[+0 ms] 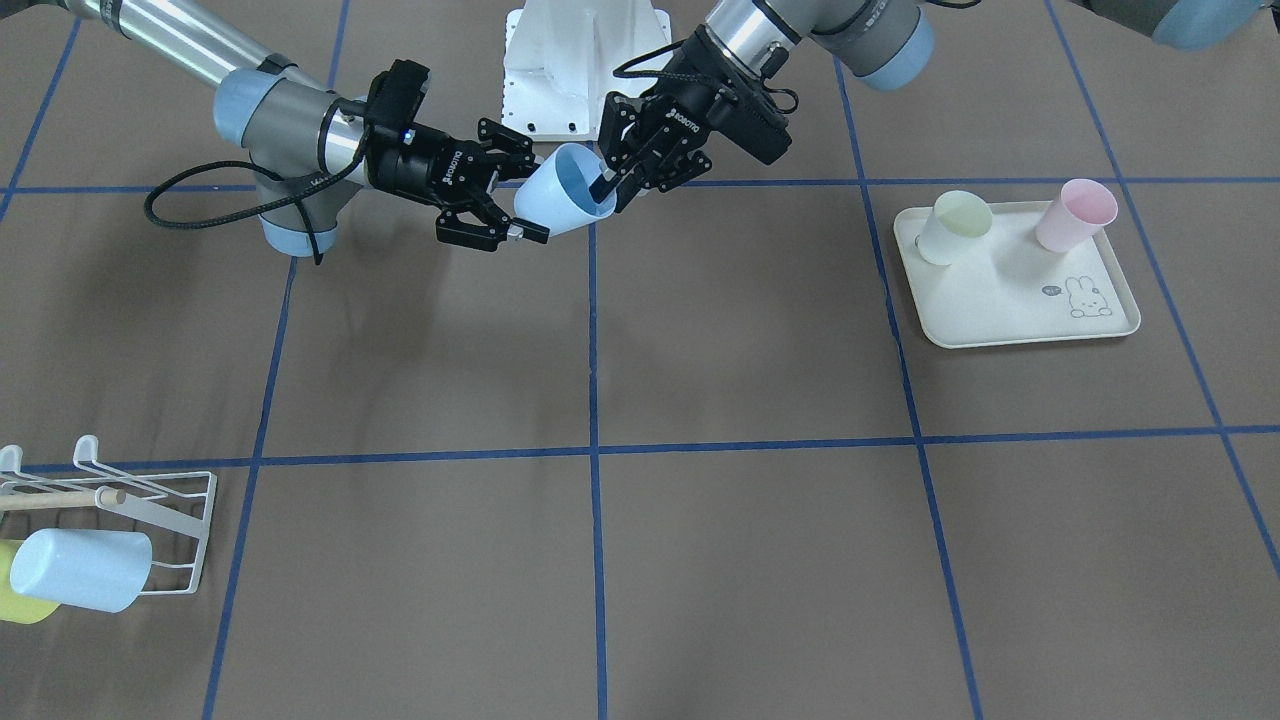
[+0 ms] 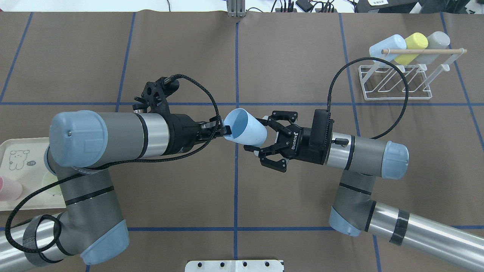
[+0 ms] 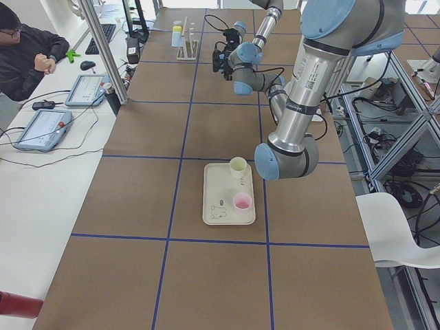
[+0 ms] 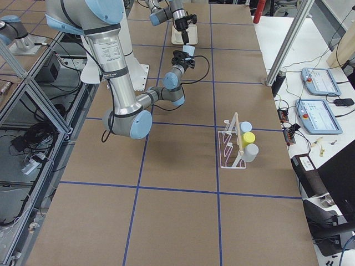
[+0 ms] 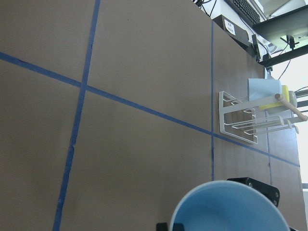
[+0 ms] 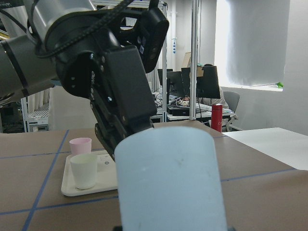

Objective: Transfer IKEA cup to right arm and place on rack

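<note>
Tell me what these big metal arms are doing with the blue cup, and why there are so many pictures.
Those are two robot arms, a left arm and a right arm, at a brown table. Each ends in a tool with fingers, like a hand. Six cameras show one moment: one from above, one from the front, one at each table end, one on each wrist. The left tool is just letting go of the rim of the blue cup in the air. The right tool now holds the cup's bottom. At one side stands a white rack with three cups on it. A tray on the other side holds a pale yellow cup and a pink cup.
</note>
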Controlling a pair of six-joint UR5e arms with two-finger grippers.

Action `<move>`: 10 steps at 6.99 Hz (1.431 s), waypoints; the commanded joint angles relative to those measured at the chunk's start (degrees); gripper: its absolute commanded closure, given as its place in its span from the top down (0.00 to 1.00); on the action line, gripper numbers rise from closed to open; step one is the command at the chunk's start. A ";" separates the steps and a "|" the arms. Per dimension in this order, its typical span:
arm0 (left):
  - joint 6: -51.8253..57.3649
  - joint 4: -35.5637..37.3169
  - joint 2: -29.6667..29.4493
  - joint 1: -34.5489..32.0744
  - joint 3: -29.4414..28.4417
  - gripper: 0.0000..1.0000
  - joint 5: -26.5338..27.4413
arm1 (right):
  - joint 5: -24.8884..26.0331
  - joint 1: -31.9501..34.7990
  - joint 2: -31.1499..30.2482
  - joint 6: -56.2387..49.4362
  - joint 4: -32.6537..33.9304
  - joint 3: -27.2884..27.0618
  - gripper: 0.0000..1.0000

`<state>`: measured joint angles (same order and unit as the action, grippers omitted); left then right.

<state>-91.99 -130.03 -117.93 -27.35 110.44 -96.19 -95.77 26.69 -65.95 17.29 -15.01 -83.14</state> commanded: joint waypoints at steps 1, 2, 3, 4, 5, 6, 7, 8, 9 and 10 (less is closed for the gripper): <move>2.76 0.91 0.42 -1.73 1.61 1.00 0.13 | 0.23 0.47 -0.75 -0.06 0.16 -0.09 0.21; 7.30 3.44 1.99 -2.87 2.41 1.00 -0.05 | 1.45 1.16 -2.15 -0.15 1.20 -0.18 0.09; 12.13 8.34 3.83 -3.67 4.59 1.00 -0.05 | 1.63 3.35 -3.64 -0.50 3.48 -0.27 0.00; 17.06 11.08 7.94 -4.37 8.01 1.00 -0.05 | 1.29 5.81 -4.26 -1.11 9.07 -0.88 0.00; 22.15 11.37 13.03 -5.86 10.13 1.00 -0.05 | 1.28 6.70 -4.27 -3.90 15.56 -2.01 0.00; 29.77 11.46 17.43 -8.40 11.02 1.00 -0.14 | 1.46 8.01 -4.71 -6.45 23.20 -4.29 0.00; 37.16 11.38 21.13 -11.55 11.12 1.00 -1.10 | 1.28 9.94 -5.67 -7.70 32.23 -8.66 0.00; 42.63 11.29 24.64 -15.85 11.12 1.00 -3.19 | 1.28 10.74 -6.81 -10.32 44.33 -15.75 0.00; 47.47 11.03 27.20 -18.94 11.12 1.00 -3.82 | 1.37 11.36 -7.25 -13.04 60.81 -24.61 0.00; 50.13 10.76 29.05 -20.71 11.03 1.00 -4.09 | 1.81 12.06 -6.65 -16.72 75.42 -30.88 0.00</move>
<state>-46.47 -118.97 -91.72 -45.07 121.50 -99.60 -94.31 37.82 -72.73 4.70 41.68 -105.13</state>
